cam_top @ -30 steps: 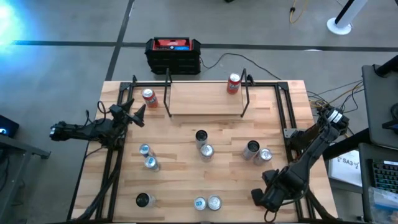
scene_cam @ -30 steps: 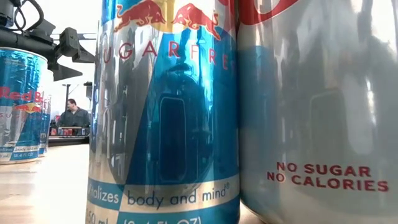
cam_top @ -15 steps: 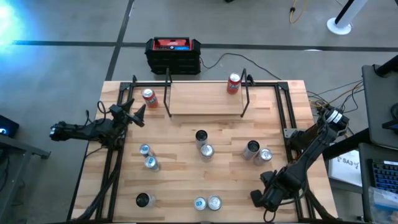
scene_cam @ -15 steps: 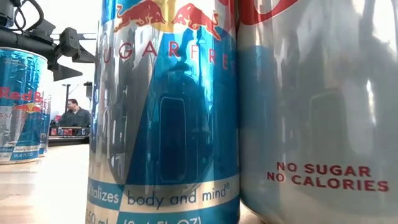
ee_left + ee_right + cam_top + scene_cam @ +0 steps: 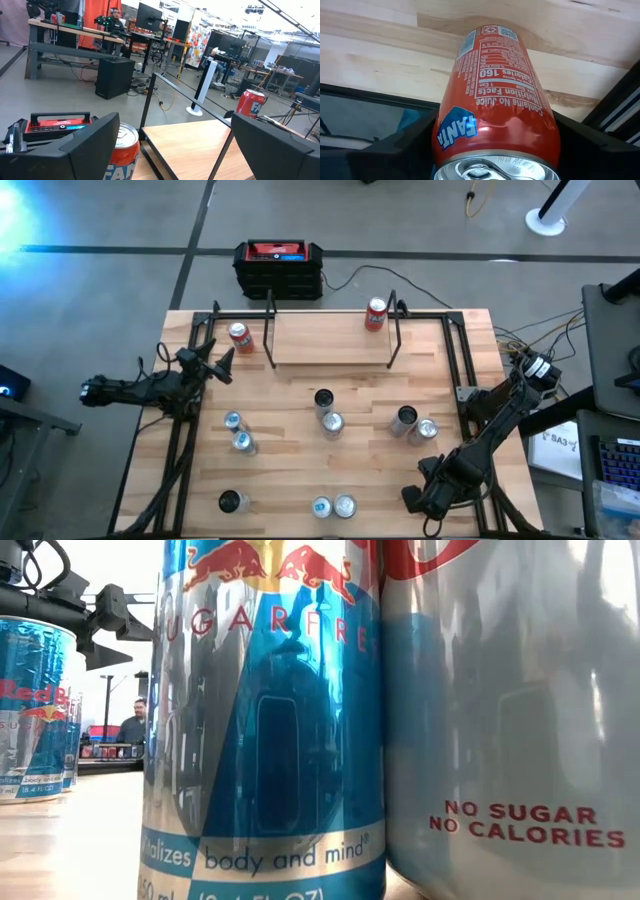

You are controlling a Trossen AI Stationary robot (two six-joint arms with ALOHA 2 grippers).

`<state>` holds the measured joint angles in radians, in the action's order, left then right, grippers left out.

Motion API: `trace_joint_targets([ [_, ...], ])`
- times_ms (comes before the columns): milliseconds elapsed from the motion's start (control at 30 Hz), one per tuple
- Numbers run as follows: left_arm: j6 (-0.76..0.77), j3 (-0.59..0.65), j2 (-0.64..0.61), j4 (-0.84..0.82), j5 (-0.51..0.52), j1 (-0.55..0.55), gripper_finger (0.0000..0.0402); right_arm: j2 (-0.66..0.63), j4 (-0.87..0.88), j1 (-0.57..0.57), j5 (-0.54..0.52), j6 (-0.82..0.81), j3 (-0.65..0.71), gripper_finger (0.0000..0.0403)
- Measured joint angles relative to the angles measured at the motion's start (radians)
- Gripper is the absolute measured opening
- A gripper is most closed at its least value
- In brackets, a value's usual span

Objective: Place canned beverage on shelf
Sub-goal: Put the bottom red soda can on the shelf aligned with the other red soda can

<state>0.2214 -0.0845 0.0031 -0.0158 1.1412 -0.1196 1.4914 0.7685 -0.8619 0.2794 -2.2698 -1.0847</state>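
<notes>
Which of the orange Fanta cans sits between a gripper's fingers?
The orange Fanta can between the right gripper fingers at the table's near right corner. The other two stand free: one beside the shelf, one on its far right corner.

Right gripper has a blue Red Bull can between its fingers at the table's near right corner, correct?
Not quite. The right gripper is at that corner, but the can between its fingers is an orange Fanta can, not a blue Red Bull. The right wrist view shows the label.
</notes>
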Motion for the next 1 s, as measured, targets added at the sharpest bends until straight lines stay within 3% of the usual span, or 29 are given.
trace_joint_targets([
  [400, 0.0, 0.0, 0.0, 0.0, 0.0, 0.0, 0.0368, -0.022, 0.028, 0.038, -0.003, 0.029, -0.001, 0.0293],
  [600, 0.0, 0.0, 0.0, 0.0, 0.0, 0.0, 0.0368, -0.018, 0.073, 0.126, 0.083, 0.108, -0.032, 0.0293],
  [1000, 0.0, 0.0, 0.0, 0.0, 0.0, 0.0, 0.0368, 0.003, 0.15, 0.285, 0.084, 0.268, -0.113, 0.0293],
])
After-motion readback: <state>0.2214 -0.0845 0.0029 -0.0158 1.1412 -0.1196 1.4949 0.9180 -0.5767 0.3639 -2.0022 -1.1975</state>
